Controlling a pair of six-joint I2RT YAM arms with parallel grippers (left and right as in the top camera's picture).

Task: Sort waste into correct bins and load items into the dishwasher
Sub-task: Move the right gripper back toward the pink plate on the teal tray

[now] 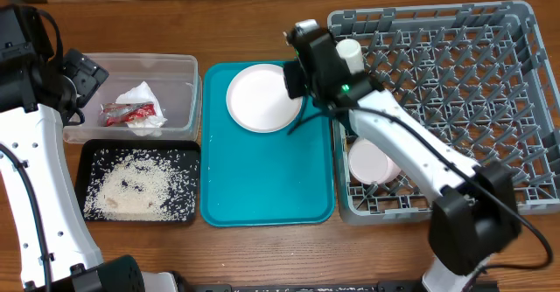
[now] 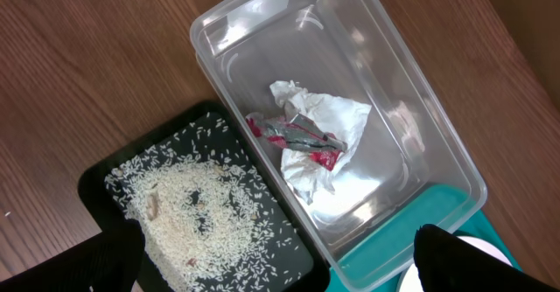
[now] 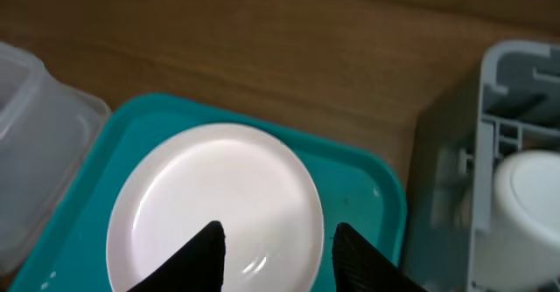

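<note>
While looking down on the table, finds the pale pink plate [image 1: 261,98] lying flat and bare at the far end of the teal serving tray [image 1: 262,180]. Catches the right gripper [image 3: 278,239] poised over the plate's right edge, black fingers [image 3: 201,257] parted, with nothing between them but the plate's surface below. Places the grey dish rack [image 1: 455,73] just to the right of the tray, with the small white cup [image 1: 350,51] sitting inside the rack's far left corner and a white bowl [image 1: 372,161] resting in the near left part, partly hidden by the right arm; cannot tell whether one bowl or two. Turns left to the clear plastic tub [image 1: 131,65], just beside the tray's left rim, holding the crumpled white napkin [image 2: 324,126] with the red snack wrapper [image 2: 293,135] lying across it. Sets the shallow black tray [image 1: 90,155] directly in front of the tub, edge against edge, with white rice grains [image 1: 136,191] heaped at the middle and scattered thinly toward the walls. Shows the left gripper [image 2: 282,248] hovering above the seam between tub and black tray, spread wide and holding nothing. Leaves brown wooden tabletop [image 1: 262,21] showing around everything.
</note>
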